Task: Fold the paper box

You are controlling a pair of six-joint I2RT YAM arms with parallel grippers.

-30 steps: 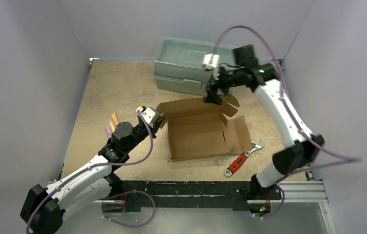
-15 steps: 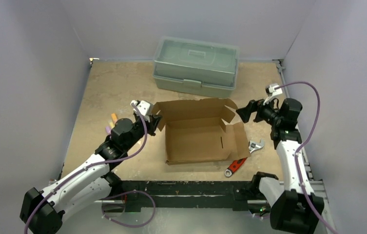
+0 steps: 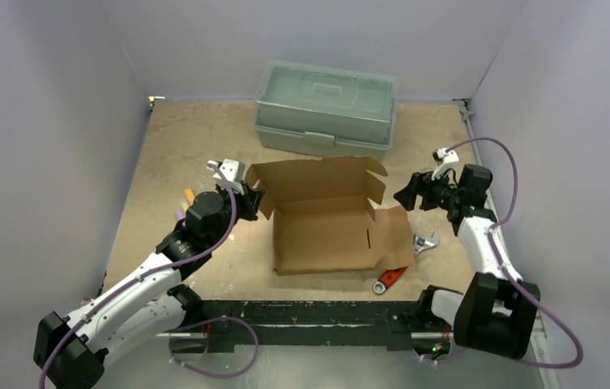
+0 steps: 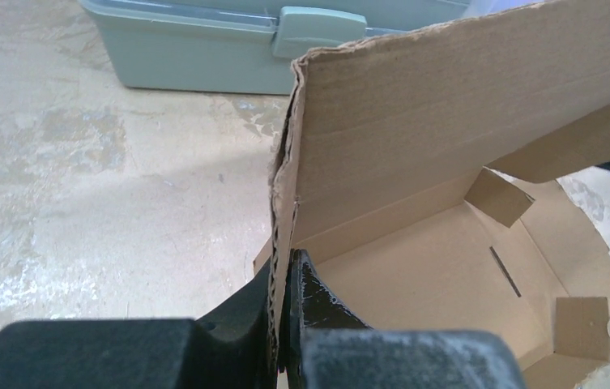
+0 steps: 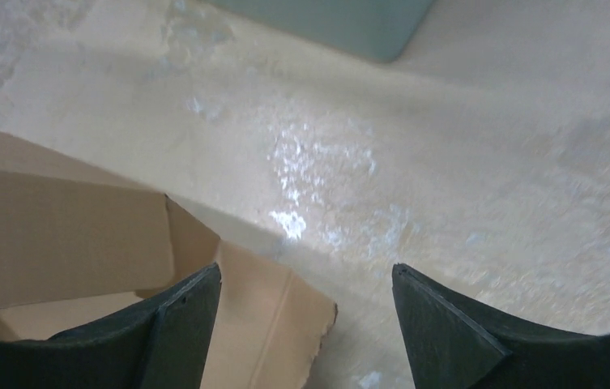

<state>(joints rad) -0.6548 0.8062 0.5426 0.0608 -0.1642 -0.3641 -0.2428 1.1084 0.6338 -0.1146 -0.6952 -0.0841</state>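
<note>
The brown cardboard paper box [image 3: 326, 227] lies half formed in the middle of the table, its back panel raised. My left gripper [image 3: 251, 198] is shut on the box's left wall; in the left wrist view [image 4: 289, 271] the corrugated edge [image 4: 285, 186] sits pinched between both fingers, with the box floor [image 4: 439, 292] beyond. My right gripper [image 3: 404, 197] is open and empty, just right of the box's right flap. In the right wrist view [image 5: 308, 279] the wide-spread fingers hover over that flap's corner [image 5: 277, 324] and the bare table.
A grey-green plastic toolbox [image 3: 326, 109] stands behind the box. A red-handled wrench [image 3: 403, 263] lies at the box's front right corner. Small orange and purple items [image 3: 186, 203] lie left of my left gripper.
My right arm swung from the box's back panel down to its right side, then edged closer. My left gripper shifted slightly, and the box's left wall and back panel stand more upright.
</note>
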